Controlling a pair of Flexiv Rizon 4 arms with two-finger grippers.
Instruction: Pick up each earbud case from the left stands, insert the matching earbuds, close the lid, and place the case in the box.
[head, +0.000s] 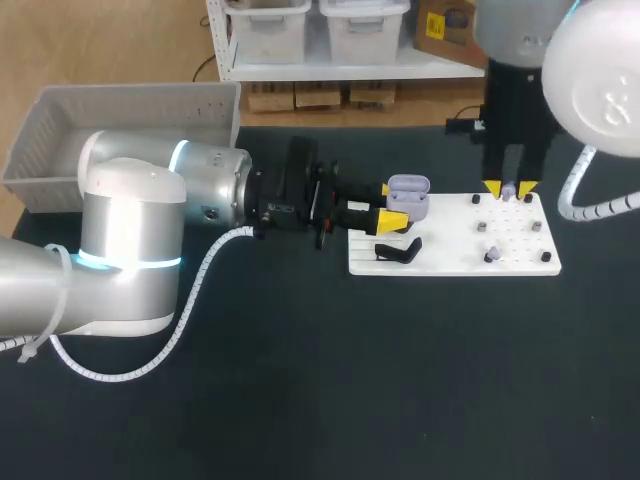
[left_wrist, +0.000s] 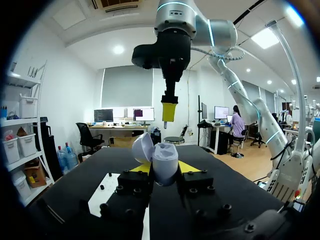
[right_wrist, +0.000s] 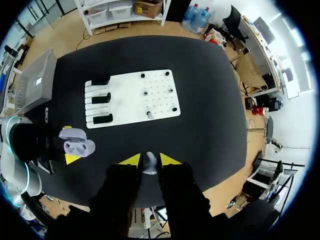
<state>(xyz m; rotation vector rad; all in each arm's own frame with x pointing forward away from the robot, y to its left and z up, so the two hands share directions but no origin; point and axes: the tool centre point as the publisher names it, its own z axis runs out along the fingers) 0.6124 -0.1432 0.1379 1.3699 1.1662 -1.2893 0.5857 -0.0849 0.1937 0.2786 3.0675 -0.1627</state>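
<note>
Your L gripper (left_wrist: 165, 167) clamps the lavender earbud case (left_wrist: 164, 156) from both sides, lid open, by the white board's (head: 450, 250) far-left corner. Your R gripper (right_wrist: 149, 160), fingers nearly together, pinches a lavender earbud (right_wrist: 149, 165) above the board's far edge. Grey box (head: 140, 108): bench's far-left corner.

White-silver arms (head: 130, 240), coiled cables (head: 190, 310), yellow-tipped black tools (head: 392, 206)
</note>
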